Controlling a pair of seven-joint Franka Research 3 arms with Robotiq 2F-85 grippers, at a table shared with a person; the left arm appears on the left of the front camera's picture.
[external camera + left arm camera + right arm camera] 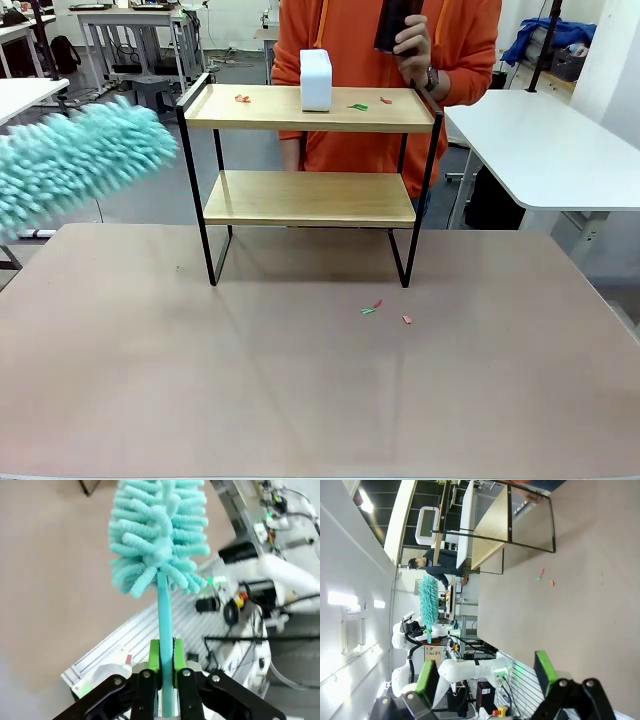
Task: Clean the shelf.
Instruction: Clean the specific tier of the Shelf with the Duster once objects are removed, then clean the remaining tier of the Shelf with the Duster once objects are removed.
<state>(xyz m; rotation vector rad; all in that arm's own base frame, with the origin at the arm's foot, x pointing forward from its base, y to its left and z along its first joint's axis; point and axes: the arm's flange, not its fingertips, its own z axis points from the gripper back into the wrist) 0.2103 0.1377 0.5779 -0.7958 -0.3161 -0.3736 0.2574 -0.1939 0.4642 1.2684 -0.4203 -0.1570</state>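
I have the duster (pixel 85 165) in my left gripper (pixel 166 654). The two green pads are squeezed tight on its thin blue stick, and the fluffy blue head sticks out past them. In the front view the fluffy head hangs in the air on the left side, about as high as the top board of the shelf (pixel 310 198). It looks close to the shelf's left post, but I cannot tell how close it really is. The shelf stands upright at the far middle of the table (pixel 300 400), with a person in orange (pixel 350 50) just behind it. My right gripper (pixel 486 672) is wide open and has nothing in it. It looks across the table at the shelf from well away. On the top board I see a white box (pixel 316 80), with little red and green scraps (pixel 358 106) to both sides of it. More scraps (pixel 372 308) lie on the table just in front of the shelf. The lower board looks bare. I think I am at the step of bringing the duster to the shelf, and the sweeping of the top board is not yet done. Next I should move the duster to the right, set the fluffy head on the top board, and brush the scraps off. I must go gently near the white box so it does not tip, and watch the person's hand (pixel 412 45) above the right end.
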